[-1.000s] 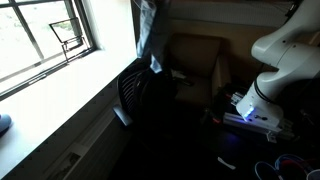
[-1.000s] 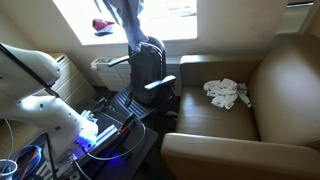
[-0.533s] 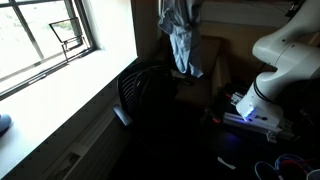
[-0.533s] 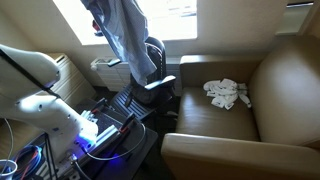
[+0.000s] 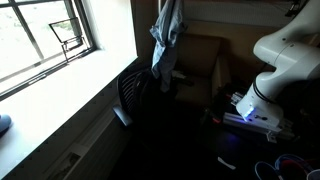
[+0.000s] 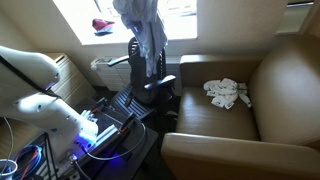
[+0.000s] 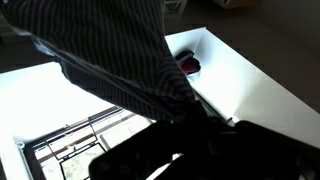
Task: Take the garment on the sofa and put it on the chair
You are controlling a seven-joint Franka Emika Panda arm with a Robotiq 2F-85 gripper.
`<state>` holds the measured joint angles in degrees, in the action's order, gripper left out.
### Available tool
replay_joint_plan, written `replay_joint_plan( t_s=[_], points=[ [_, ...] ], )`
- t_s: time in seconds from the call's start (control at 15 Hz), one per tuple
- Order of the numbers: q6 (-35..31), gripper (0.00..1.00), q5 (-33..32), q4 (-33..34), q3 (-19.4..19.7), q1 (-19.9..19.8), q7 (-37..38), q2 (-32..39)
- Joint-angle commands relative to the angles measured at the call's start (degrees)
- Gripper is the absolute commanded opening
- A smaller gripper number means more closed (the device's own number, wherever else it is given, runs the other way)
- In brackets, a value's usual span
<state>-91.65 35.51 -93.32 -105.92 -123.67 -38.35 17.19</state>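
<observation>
A grey striped garment (image 5: 168,36) hangs in the air above the dark office chair (image 5: 134,96). In an exterior view the garment (image 6: 146,30) dangles over the chair's backrest (image 6: 148,66) with its lower end about halfway down the backrest. The gripper is above the top edge in both exterior views. In the wrist view the striped garment (image 7: 110,50) runs down into my dark gripper (image 7: 190,128), which is shut on it. The brown sofa (image 6: 262,120) stands beside the chair.
A crumpled white cloth (image 6: 227,93) lies on the sofa seat. The robot's white arm and base (image 6: 35,85) stand on a stand with cables. A bright window sill (image 5: 60,90) runs beside the chair, with a red object (image 6: 102,25) on it.
The hanging garment has swung sideways and back over the chair; half a second ago it was spread wider, now it hangs narrower over the backrest.
</observation>
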Motion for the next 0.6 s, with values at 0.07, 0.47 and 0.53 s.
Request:
replay_joint_plan(
  t_s=[0.07, 0.47, 0.53],
  points=[
    [0.1, 0.03, 0.0, 0.3, -0.1, 0.2, 0.3, 0.0],
    [9.7, 0.01, 1.9, -7.8, -2.3, 1.9, 3.1, 2.0],
    [11.8, 0.01, 2.3, -8.1, -1.7, 3.1, 3.6, 1.8]
  ],
)
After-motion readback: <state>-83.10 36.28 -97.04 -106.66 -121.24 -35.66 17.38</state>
